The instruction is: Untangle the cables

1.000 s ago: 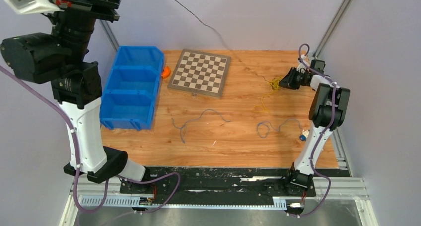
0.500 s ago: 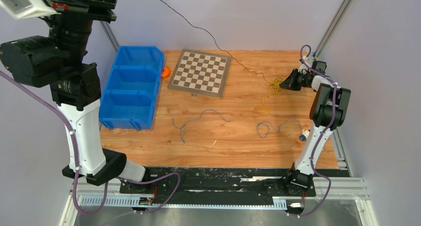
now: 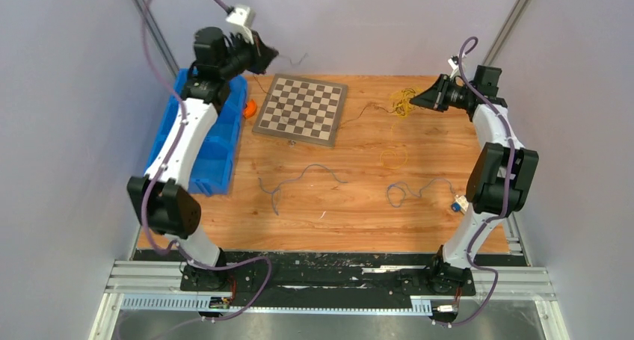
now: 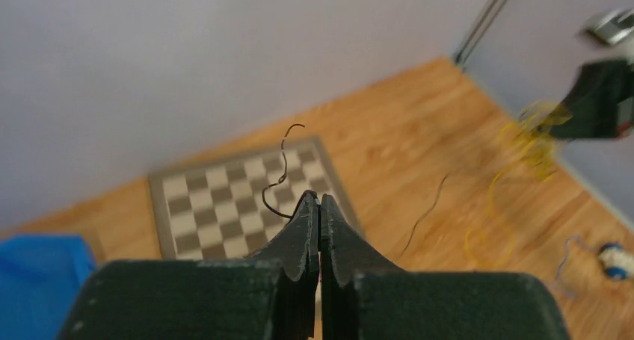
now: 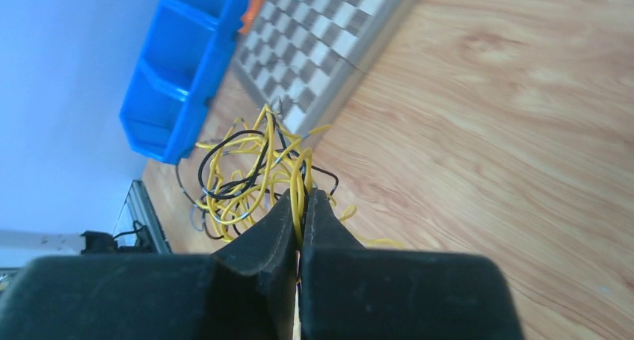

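The cables' wad (image 3: 404, 99), mostly yellow with dark and grey strands, hangs from my right gripper (image 3: 416, 100) above the back right of the table. In the right wrist view the gripper (image 5: 301, 196) is shut on a yellow strand of the wad (image 5: 250, 172). My left gripper (image 3: 268, 55), high at the back left, is shut on a thin dark wire (image 3: 297, 57). In the left wrist view the wire (image 4: 278, 177) curls up from the shut tips (image 4: 319, 198). Another dark strand (image 3: 360, 113) trails from the wad. Two blue-grey wires (image 3: 299, 178) (image 3: 410, 191) lie apart on the table, and a yellow loop trails from the wad.
A checkerboard (image 3: 301, 108) lies at the back centre. A blue three-part bin (image 3: 196, 157) stands at the left, with an orange object (image 3: 250, 107) beside it. A small blue-white connector (image 3: 456, 203) lies near the right arm. Grey walls close in the table.
My left arm has swung down from close to the camera to the back left, still holding the dark wire. My right gripper has lifted the wad toward the back.
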Robot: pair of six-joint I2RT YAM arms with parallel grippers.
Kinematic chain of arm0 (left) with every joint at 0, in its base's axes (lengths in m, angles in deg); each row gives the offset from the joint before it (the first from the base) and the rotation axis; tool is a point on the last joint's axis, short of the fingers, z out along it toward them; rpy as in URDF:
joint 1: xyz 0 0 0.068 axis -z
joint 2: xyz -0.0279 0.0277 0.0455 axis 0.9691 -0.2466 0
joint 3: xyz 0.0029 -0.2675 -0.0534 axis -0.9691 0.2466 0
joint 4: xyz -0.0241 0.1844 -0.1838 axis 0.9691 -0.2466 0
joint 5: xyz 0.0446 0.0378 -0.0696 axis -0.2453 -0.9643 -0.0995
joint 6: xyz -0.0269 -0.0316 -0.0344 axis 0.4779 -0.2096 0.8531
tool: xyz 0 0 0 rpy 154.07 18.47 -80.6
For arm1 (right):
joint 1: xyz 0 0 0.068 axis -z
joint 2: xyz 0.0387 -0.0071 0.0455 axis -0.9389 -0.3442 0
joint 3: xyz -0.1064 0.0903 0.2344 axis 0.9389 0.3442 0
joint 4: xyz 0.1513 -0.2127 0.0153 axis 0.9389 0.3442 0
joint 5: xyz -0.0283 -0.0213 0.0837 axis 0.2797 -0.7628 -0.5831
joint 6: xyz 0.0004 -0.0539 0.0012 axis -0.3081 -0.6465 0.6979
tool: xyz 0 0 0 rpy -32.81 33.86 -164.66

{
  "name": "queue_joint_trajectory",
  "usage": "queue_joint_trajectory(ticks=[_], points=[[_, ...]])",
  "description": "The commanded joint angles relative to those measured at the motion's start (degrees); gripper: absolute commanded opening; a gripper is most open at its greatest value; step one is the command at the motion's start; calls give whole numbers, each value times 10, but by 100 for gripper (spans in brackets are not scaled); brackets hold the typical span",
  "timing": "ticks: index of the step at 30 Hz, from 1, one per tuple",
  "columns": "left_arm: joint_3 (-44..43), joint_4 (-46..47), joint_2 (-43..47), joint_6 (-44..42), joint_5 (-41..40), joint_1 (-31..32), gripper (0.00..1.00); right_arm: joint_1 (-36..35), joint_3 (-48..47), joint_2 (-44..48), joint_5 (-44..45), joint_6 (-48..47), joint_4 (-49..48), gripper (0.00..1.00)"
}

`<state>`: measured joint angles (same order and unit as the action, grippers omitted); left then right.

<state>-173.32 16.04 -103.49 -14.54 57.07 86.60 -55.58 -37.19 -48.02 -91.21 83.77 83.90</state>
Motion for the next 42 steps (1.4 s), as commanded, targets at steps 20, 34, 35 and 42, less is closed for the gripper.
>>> queue_joint_trajectory(ticks=[20, 34, 35, 42], points=[[185, -163, 17, -223, 212, -9, 76, -131, 5, 82, -69, 60, -28, 0], [256, 44, 13, -358, 257, 145, 74, -200, 15, 106, -69, 78, -29, 0], [255, 49, 8, -359, 251, 153, 74, -204, 16, 106, -68, 78, -29, 0], [250, 57, -22, -376, 223, 189, 48, -210, 13, 97, -62, 81, -29, 0]])
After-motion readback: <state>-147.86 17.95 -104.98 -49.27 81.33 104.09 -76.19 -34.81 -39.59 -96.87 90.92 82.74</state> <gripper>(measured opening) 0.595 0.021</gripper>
